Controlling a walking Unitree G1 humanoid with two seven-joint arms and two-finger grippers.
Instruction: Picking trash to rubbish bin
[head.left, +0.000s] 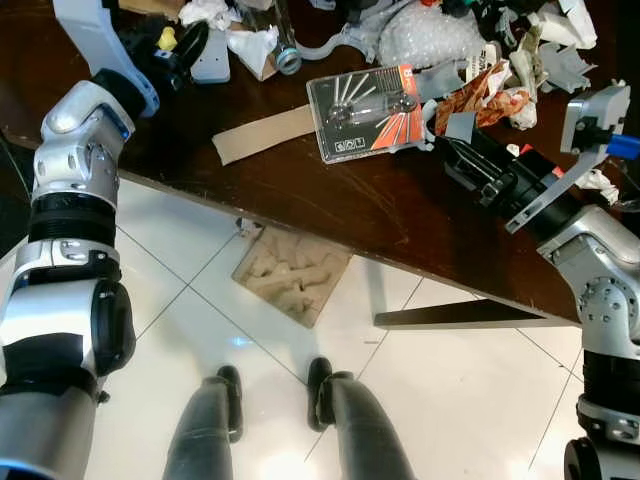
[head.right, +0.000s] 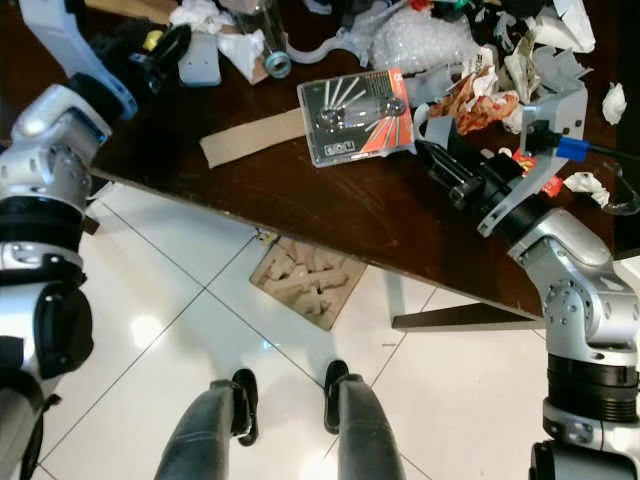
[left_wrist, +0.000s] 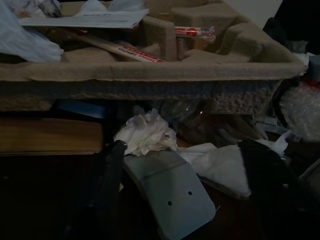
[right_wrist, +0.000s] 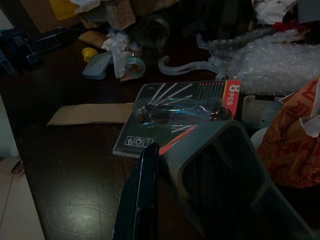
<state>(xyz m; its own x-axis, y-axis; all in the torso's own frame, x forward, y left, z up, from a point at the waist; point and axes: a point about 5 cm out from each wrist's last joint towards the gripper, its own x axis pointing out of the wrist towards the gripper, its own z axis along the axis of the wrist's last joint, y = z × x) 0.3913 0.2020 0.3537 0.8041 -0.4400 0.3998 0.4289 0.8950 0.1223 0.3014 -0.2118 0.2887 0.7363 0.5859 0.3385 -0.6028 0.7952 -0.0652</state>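
Blister pack (head.left: 367, 112), trash, table centre.
Lies upper left of the right gripper (head.left: 447, 148), nearest arm; fingers spread around grey plastic piece (right_wrist: 225, 165).

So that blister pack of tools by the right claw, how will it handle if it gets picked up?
The blister pack lies flat, so a fingertip probably must get under an edge. Its glossy plastic front looks slippery, and the card likely flexes. The right claw sits beside it.

Head views bright and sharp, glare patches on white floor tiles (head.left: 250, 345); both wrist views dim, murky, fingers soft-focus.
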